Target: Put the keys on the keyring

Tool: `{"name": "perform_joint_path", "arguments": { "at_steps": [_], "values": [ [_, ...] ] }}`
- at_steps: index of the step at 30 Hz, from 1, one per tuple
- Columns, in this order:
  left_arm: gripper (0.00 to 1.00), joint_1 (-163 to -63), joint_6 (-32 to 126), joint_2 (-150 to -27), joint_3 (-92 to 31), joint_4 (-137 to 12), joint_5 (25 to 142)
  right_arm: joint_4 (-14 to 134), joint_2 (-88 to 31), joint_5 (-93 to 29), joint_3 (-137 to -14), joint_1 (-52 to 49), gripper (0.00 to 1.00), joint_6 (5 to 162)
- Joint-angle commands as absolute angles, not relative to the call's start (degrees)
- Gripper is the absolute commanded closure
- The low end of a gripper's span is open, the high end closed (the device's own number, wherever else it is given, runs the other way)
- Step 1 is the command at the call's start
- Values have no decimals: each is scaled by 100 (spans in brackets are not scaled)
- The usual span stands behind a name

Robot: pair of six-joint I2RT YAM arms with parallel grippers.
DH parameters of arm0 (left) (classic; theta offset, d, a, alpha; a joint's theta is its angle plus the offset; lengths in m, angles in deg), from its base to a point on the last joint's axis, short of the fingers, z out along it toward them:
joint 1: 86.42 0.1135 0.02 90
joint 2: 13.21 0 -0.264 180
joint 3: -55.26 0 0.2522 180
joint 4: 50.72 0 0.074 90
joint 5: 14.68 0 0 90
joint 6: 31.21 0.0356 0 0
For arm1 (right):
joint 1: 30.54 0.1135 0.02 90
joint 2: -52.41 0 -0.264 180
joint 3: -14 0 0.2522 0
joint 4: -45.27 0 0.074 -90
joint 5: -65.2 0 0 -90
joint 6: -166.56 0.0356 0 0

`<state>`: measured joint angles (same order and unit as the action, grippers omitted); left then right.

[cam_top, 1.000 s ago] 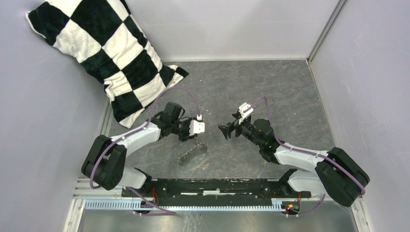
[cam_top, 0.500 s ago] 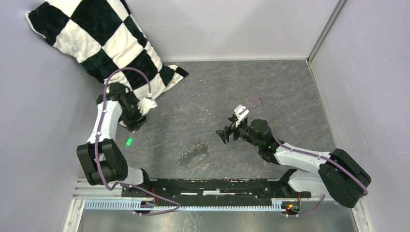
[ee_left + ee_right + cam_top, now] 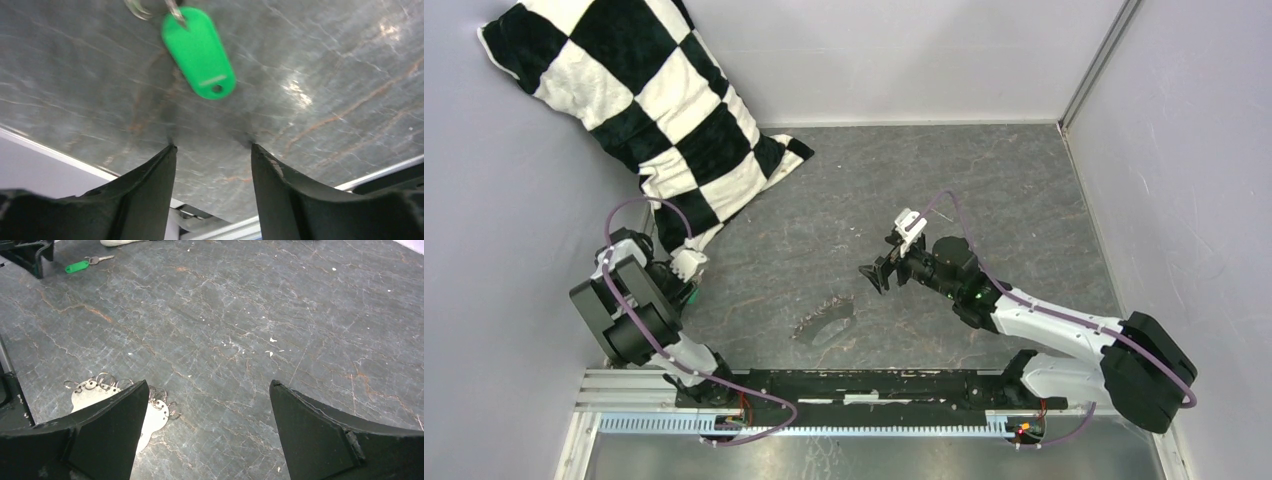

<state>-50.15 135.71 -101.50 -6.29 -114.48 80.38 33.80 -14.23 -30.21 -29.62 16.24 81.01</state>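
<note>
From above, the key [image 3: 691, 294] shows only as a green speck on the dark grey marbled tabletop [image 3: 944, 190], at the far left, just beside the left gripper [image 3: 686, 286], whose arm is folded back near the lower corner of the black-and-white checkered pillow [image 3: 644, 110]. The jaws there are too small to read. The keyring [image 3: 824, 320], a silvery loop with small pieces along 1 edge, lies near the table's middle, well apart from the key. The right gripper [image 3: 874, 275] hangs just beyond it.

In the left wrist view, the key's bright green oval plastic tag lies flat on the table, slightly blurred, with a small hole at its near end and a thin metal shank at its far end. The 2 black fingers [image 3: 150, 190] stand apart with nothing between them.

In the right wrist view, the jaws gape wide and empty. The keyring looks like a pale, flat piece, perhaps, fringed with small wire rings, partly hidden behind 1 finger. The key lies far off at the upper left.
</note>
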Motion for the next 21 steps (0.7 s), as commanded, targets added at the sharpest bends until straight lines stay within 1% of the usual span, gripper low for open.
{"name": "perform_joint_path", "arguments": {
  "at_steps": [1,4,5,9,15,18,21],
  "values": [
    [42,-5067,13506,-10564,-997,-10914,8899,3416,-1269,-2814,-3219,1774,2,8041],
    [59,-5396,13312,-10750,-1099,-10900,9053,3358,-1212,-2729,-3163,1840,2,8065],
    [62,-5524,13271,-10776,-1072,-10873,9093,3337,-1201,-2713,-3143,1849,2,8061],
    [69,-6311,13034,-10765,-771,-10548,8843,3355,-1124,-2589,-3072,1851,2,8035],
    [72,-7330,12624,-10684,-673,-10627,8778,3323,-998,-2344,-2895,1847,2,7976],
    [71,-7837,12483,-10655,-656,-10690,8770,3231,-915,-2279,-2740,1842,2,7962],
    [71,-8291,12277,-10926,-866,-10685,8703,3198,-807,-2165,-2585,1849,2,7931]
  ]
}}
